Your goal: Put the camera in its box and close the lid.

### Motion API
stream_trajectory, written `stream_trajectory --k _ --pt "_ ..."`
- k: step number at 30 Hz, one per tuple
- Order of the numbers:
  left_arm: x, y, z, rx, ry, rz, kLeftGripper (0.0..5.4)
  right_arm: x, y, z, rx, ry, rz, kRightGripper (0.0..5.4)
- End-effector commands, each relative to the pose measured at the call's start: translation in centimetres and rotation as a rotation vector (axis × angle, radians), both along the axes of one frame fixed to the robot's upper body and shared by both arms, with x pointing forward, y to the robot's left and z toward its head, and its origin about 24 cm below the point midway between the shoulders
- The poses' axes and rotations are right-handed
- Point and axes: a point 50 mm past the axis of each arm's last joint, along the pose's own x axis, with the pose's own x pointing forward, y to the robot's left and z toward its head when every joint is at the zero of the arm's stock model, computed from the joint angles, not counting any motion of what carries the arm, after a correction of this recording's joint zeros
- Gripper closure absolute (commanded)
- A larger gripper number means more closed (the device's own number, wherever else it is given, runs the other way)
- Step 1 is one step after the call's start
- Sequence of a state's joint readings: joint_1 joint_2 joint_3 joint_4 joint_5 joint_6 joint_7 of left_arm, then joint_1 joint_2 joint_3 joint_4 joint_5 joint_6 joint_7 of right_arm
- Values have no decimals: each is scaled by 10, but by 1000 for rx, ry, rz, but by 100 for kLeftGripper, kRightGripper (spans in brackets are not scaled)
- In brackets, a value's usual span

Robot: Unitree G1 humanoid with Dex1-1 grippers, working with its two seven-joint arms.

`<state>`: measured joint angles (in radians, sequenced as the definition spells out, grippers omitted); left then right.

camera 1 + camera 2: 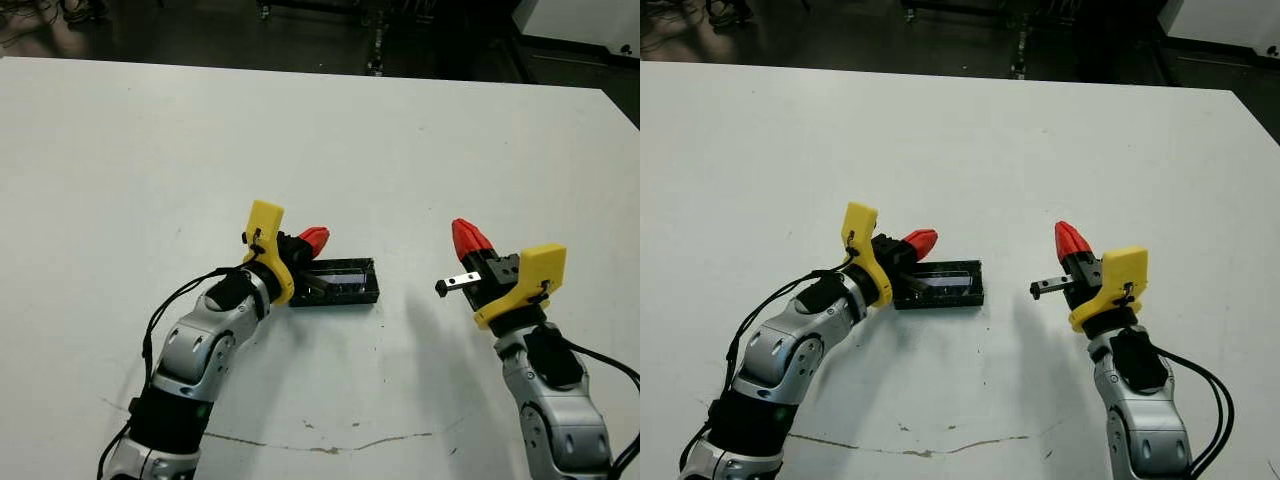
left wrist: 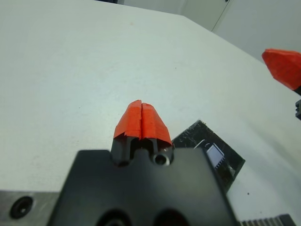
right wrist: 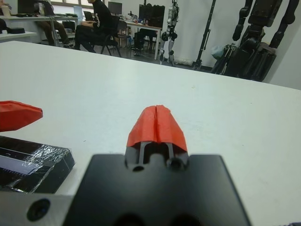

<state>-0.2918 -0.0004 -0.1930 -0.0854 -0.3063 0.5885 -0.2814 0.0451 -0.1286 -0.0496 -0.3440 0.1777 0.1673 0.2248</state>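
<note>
The lid [image 1: 335, 281], glossy black and crinkly, lies flat on the table just left of centre; it also shows as the lid [image 3: 29, 161] in the right wrist view. No white box wall shows around it, so the box is hidden, and the camera is hidden too. My left gripper [image 1: 314, 238] is shut and holds nothing, its black body at the lid's left end and its red tips past the far left corner. My right gripper [image 1: 468, 238] is also shut and holds nothing, a hand's width to the right of the lid and apart from it.
The white table [image 1: 300, 140] stretches bare beyond the lid to its far edge. A thin dark scratch [image 1: 300, 440] runs near the front edge. Beyond the table, people [image 3: 94, 23] sit at desks and robot stands [image 3: 254, 37] line the room.
</note>
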Motion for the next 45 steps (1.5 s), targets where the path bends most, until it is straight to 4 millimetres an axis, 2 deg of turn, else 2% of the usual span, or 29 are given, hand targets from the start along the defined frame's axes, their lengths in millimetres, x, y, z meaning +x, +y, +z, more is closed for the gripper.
stream_trajectory --k 1,12,21,27,32,38,45 --pt "-15 -13 -30 39 163 -90 539 -1 -5 2 -20 -5 -20 540" --pt "-22 -12 -54 137 224 -118 539 -1 -5 3 -20 -5 -20 540" --pt "-20 -26 -48 212 152 -202 539 -1 -5 4 -29 -1 -22 540" --pt "-18 -37 -30 177 55 -241 539 -1 -5 4 -19 -3 -18 540" --pt "-19 -38 -22 210 -15 -289 539 -1 -4 4 -15 -11 -13 540" --pt "-19 -25 7 140 -79 -245 539 -1 -5 5 -13 -20 -20 540" --pt "-14 3 45 69 -203 -142 539 -2 -4 7 0 -23 -21 540"
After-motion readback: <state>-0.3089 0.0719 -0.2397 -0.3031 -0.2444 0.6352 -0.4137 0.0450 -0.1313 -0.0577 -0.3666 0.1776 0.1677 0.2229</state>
